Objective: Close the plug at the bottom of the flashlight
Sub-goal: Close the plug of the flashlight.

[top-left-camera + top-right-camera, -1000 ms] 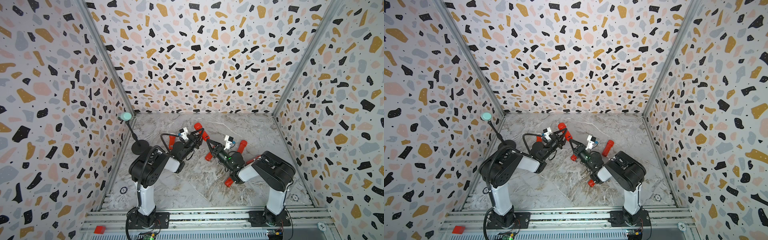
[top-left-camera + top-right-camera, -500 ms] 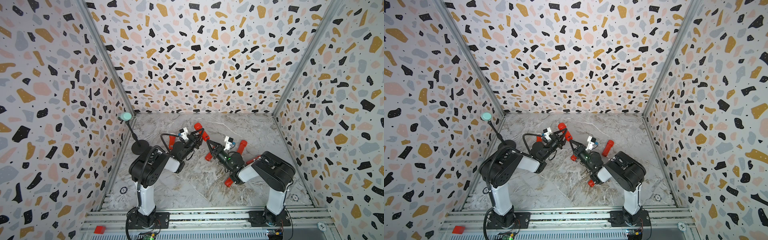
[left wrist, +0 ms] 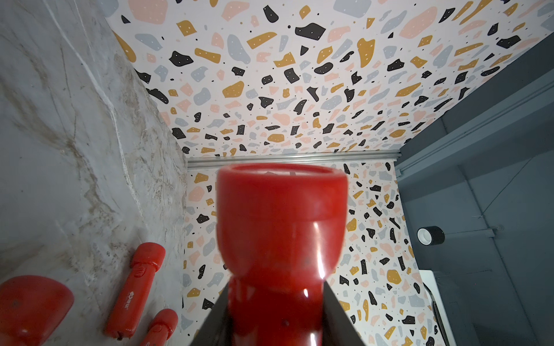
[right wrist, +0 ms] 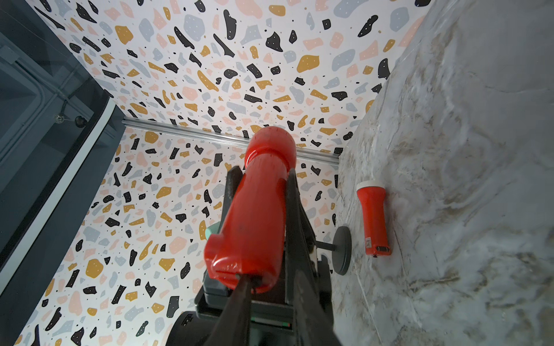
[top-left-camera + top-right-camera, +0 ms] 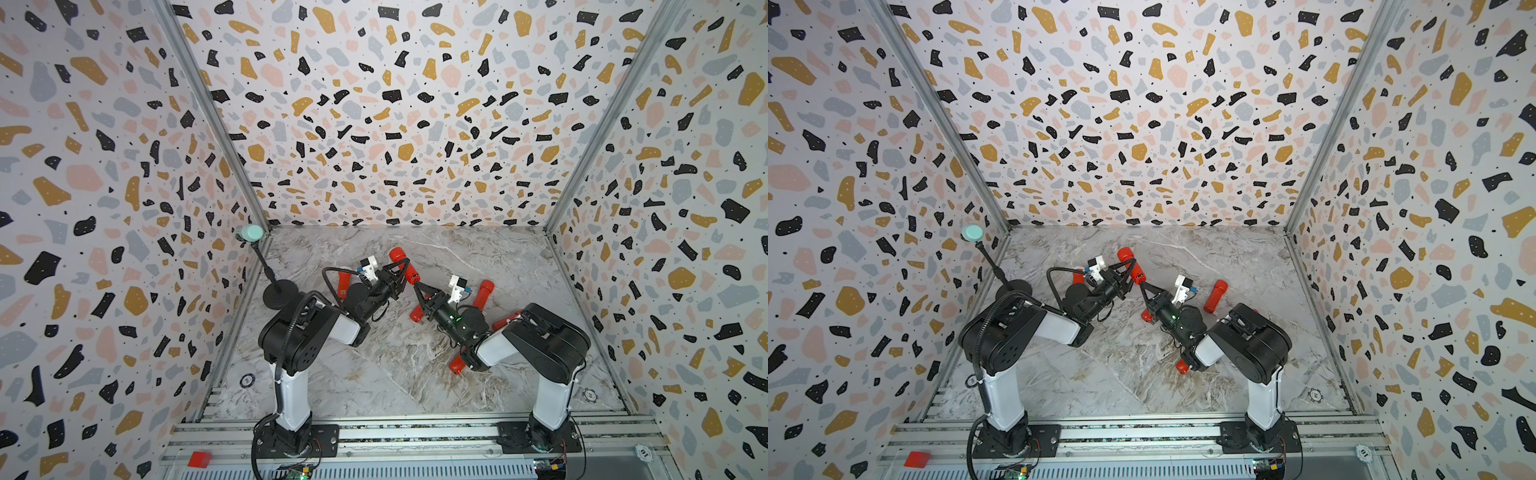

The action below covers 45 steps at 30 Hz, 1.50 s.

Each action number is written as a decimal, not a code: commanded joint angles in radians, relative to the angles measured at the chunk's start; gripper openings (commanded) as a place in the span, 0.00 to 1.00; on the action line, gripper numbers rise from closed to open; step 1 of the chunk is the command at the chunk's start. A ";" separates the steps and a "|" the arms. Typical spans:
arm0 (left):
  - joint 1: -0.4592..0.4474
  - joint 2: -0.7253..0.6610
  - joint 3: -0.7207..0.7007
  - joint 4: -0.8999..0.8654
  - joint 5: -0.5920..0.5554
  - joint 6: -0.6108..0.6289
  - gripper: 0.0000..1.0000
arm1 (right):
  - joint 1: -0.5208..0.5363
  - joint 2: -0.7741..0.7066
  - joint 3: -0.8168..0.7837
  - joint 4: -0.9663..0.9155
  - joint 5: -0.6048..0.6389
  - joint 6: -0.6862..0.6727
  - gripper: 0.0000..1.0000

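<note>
My left gripper holds a red flashlight off the marble table, shut on its body just below the wide head. In the left wrist view the flashlight fills the centre between my two dark fingers. My right gripper is partly open. Its fingers stand apart at the flashlight's bottom end. In the right wrist view that end sits against my right gripper's tip. The plug itself is too small to make out.
Several other red flashlights lie on the table: one at the right, one behind the left arm, others under the right arm. A teal-headed stand with a round black base is at the left wall.
</note>
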 commanded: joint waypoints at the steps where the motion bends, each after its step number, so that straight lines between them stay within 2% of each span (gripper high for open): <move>1: -0.011 -0.022 0.004 0.269 0.041 -0.009 0.00 | 0.008 -0.011 -0.015 -0.113 0.013 -0.014 0.27; 11: -0.006 -0.027 0.001 0.272 0.036 -0.008 0.00 | 0.020 -0.084 -0.016 -0.165 0.021 -0.085 0.32; 23: 0.000 -0.035 -0.003 0.256 0.036 0.002 0.00 | 0.025 -0.143 -0.029 -0.185 0.008 -0.111 0.44; 29: 0.002 -0.039 -0.007 0.247 0.033 0.005 0.00 | 0.029 -0.189 -0.036 -0.222 0.007 -0.135 0.54; 37: 0.006 -0.043 -0.011 0.224 0.032 0.010 0.00 | 0.036 -0.275 -0.041 -0.355 0.010 -0.206 0.62; 45: 0.011 -0.061 -0.015 0.166 0.032 0.046 0.00 | 0.037 -0.407 -0.062 -0.531 0.031 -0.335 0.68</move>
